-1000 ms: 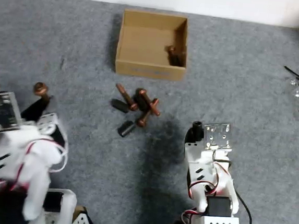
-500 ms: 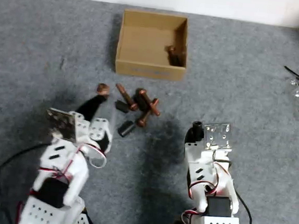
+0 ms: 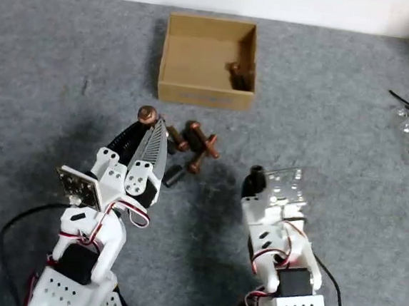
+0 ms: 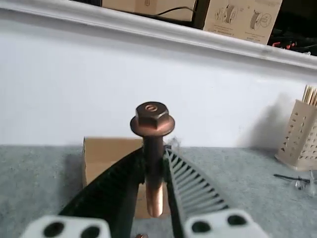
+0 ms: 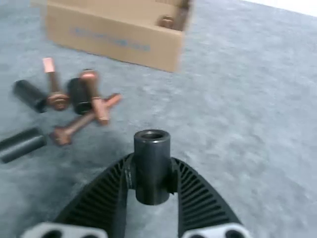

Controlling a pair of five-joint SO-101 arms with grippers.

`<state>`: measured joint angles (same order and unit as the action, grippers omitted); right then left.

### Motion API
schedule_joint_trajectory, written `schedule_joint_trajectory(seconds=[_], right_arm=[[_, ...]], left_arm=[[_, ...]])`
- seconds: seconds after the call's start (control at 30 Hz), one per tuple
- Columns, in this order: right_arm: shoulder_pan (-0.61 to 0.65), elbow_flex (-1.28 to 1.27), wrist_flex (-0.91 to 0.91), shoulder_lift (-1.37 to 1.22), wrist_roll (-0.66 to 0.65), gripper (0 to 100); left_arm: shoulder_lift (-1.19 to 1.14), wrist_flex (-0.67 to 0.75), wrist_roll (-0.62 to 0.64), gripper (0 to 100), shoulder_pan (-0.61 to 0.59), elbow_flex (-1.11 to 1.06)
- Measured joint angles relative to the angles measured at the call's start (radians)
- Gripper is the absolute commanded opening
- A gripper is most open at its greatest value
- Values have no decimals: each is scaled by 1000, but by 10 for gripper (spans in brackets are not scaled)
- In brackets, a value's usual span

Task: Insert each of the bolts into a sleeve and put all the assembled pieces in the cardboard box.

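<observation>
The left gripper (image 4: 154, 151) is closed narrowly on a copper-coloured bolt (image 4: 153, 144). The shank is pinched between the two ribbed black fingers (image 4: 119, 188), and the hexagonal flanged head sticks out past the fingertips. In the high view this gripper hangs over the left end of the pile of loose parts. The bolt head lies just short of the front wall of the cardboard box (image 3: 204, 96).

The right gripper (image 5: 151, 171) is clamped on a short black sleeve (image 5: 151, 148). The sleeve stands between the fingers with its open bore facing outward. In the high view this gripper sits on the near side of the pile, to its right and apart from it.

Between the two grippers and the box, the loose parts lie together on the grey carpet (image 3: 335, 136). There are several loose bolts (image 3: 200, 140) crossing one another. Among them are loose sleeves (image 5: 22, 144), one of them lying a little apart on the near side.

The box is open at the top and sits at the far side of the carpet. One assembled piece (image 3: 238, 74) leans in its right-hand corner.

A beige perforated holder (image 4: 299, 134) stands against the white wall off to the right.
</observation>
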<state>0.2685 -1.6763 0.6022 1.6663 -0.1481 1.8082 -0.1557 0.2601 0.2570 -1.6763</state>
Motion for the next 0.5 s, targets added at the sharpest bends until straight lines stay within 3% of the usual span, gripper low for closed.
schedule_joint_trajectory(seconds=[0.23,0.5], right_arm=[[175,0,-40,5,-2,5],[204,0,-259,5,-2,5]], left_arm=[[0,124,0,4,2,0],[0,133,0,4,132,0]])
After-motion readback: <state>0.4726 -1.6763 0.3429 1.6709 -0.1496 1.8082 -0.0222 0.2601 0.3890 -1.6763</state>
